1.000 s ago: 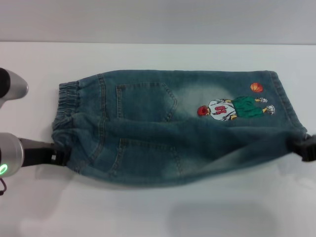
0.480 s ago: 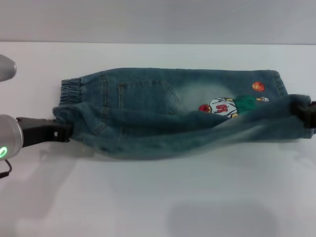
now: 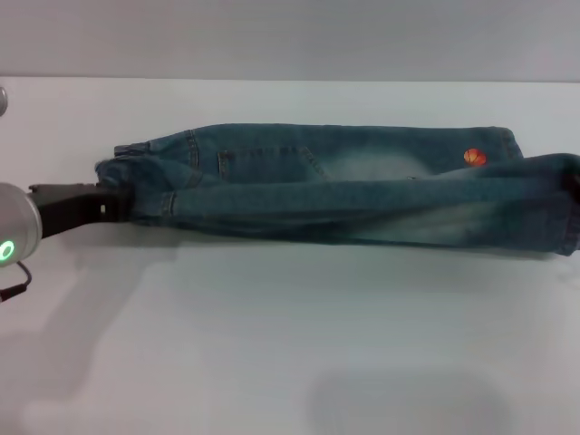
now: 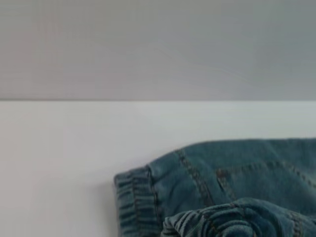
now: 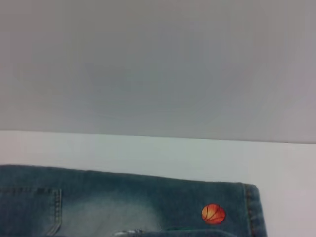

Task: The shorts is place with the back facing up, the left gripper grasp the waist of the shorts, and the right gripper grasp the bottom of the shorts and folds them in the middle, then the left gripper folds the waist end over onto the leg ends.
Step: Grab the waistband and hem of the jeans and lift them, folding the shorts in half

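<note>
Since a second ago, the near half of the faded blue denim shorts (image 3: 344, 195) rises over the far half. Left end effector (image 3: 109, 207) clenches the ruffled elastic waist (image 4: 136, 200); right end effector's grip can't be told. Lengthwise fold underway; laying down comes next.

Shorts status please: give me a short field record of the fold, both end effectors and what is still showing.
shorts: blue denim, lying lengthwise on the white table
fold: near long edge lifted and carried toward the far edge, not yet flat
left end effector: shut on the waist of the shorts, at the table's left
right end effector: at the leg-hem end, hidden at the picture's right edge
embroidery: only the orange basketball shows
</note>
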Robot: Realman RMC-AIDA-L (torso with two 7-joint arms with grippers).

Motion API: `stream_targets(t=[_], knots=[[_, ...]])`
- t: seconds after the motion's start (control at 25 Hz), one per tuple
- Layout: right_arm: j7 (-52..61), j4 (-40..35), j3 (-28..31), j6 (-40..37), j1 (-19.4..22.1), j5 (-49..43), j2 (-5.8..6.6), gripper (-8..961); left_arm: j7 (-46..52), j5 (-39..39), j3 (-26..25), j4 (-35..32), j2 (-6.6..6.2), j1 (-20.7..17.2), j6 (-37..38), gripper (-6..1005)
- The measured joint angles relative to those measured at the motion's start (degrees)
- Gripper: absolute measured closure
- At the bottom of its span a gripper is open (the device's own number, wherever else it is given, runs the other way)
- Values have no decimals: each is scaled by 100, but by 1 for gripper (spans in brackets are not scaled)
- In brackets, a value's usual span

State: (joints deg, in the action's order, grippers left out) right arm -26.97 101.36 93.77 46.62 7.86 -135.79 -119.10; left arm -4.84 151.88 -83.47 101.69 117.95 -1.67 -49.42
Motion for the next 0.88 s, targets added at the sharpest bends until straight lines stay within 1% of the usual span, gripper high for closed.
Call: stream_targets(t=[0.08,0.36,0.52,0.6,0.88], knots=[[-117,-133,3,-140,-22,157,2,890,-21,-51,3,-108,0,66,162,788],[-800,-645,82,-566,-123,1257,13,889,-41,-79,6,-409,0,413,455,788],[-867,-811,101,-683,-193,1356,7,888,-32,-88,15,-679,0,666,561,788],[-869,-828,117,-745,-164,1397,3,888,-13,-89,4,-752,0,723,628,788],[-881,-932,208,-843,-122,1516,0,896,-2,-171,-109,-887,0,740,993,788]])
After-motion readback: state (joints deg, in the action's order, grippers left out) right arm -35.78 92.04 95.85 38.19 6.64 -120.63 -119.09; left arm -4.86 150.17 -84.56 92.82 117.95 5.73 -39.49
